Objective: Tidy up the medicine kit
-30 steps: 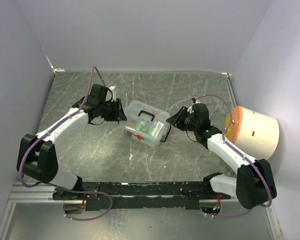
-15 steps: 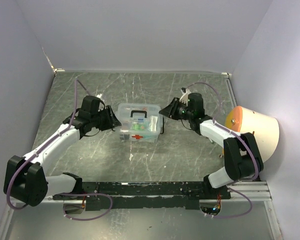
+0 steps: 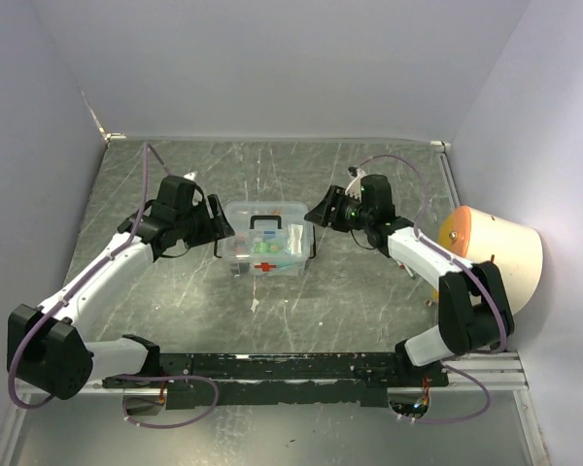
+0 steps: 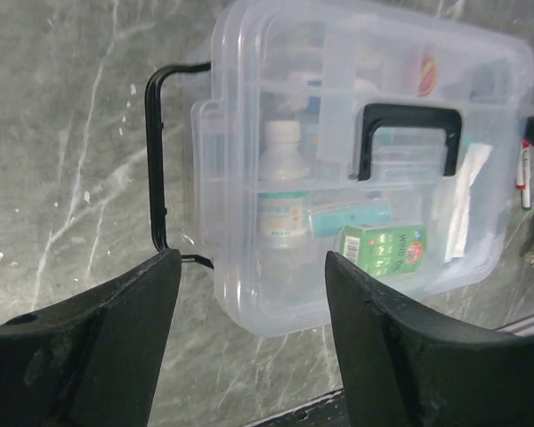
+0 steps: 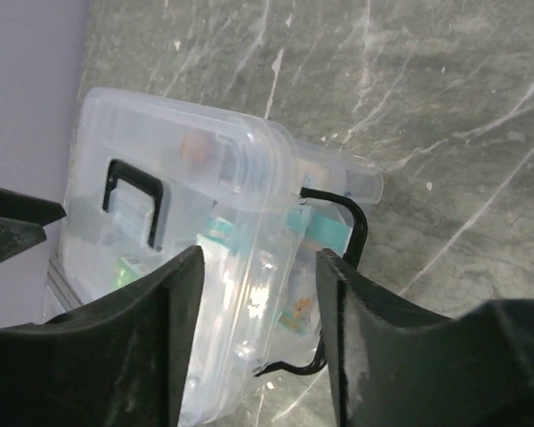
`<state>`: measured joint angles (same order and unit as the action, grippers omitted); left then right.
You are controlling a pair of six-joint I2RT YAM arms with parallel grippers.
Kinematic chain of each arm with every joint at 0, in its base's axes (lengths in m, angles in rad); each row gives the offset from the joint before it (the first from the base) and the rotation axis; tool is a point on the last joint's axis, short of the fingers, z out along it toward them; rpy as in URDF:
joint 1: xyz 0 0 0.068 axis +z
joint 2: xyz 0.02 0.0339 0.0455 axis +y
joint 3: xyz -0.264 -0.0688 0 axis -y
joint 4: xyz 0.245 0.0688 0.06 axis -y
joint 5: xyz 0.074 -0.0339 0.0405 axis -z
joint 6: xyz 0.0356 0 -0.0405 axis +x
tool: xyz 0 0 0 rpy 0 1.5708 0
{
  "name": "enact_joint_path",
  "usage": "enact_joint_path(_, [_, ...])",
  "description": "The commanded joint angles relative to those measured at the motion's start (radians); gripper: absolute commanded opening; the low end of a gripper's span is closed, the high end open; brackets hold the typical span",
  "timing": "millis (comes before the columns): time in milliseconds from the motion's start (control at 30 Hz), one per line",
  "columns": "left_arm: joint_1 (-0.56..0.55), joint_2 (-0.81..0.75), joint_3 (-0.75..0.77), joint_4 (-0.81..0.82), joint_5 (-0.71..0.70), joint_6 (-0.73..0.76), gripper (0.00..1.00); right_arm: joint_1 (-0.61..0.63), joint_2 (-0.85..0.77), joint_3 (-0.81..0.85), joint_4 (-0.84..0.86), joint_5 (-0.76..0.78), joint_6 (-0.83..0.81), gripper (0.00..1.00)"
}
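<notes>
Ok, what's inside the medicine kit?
Seen through the clear medicine kit: a white bottle, a green box and a white sachet. Anything beneath them is hidden.

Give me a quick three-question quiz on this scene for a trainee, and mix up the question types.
1. True or false: the left gripper and the right gripper are both open.
2. The cross on the kit is: A blue, B red, C green.
3. Fill in: the kit's top handle is coloured ___.
Key: 1 true; 2 B; 3 black.
</notes>
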<state>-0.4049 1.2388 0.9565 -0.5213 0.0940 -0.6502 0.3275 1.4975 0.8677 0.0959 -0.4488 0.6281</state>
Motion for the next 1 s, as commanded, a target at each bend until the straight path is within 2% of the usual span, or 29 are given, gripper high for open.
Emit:
enact_joint_path(0, [-0.005,-0.003,0.077,-0.039,-0.078,0.058,0.80,0.001,-0.141,-0.013,-0.038,0.085,0.010,0.56])
enact_joint_path(67, [-0.005,0.000,0.094,-0.045,-0.107,0.072,0.84,-0.002,-0.197,-0.029,-0.056,0.145,0.018,0.58])
enact_joint_path(200, [-0.005,-0.004,0.114,-0.061,-0.144,0.091,0.84,-0.003,-0.286,-0.085,-0.096,0.275,0.040,0.57])
enact_joint_path(367, [-0.034,-0.010,0.140,0.022,-0.046,0.214,0.85,-0.004,-0.329,-0.202,-0.095,0.345,0.100,0.56])
enact_joint_path(500, [-0.134,0.017,0.191,0.007,-0.210,0.269,0.93,-0.004,-0.314,-0.280,-0.044,0.297,0.198,0.55])
enact_joint_path(667, [-0.192,0.071,0.212,0.018,-0.264,0.286,1.00,-0.003,-0.266,-0.378,0.128,0.211,0.317,0.55])
enact_joint_path(967, [-0.256,0.162,0.230,0.030,-0.359,0.292,1.00,0.000,-0.144,-0.451,0.422,0.059,0.406,0.52])
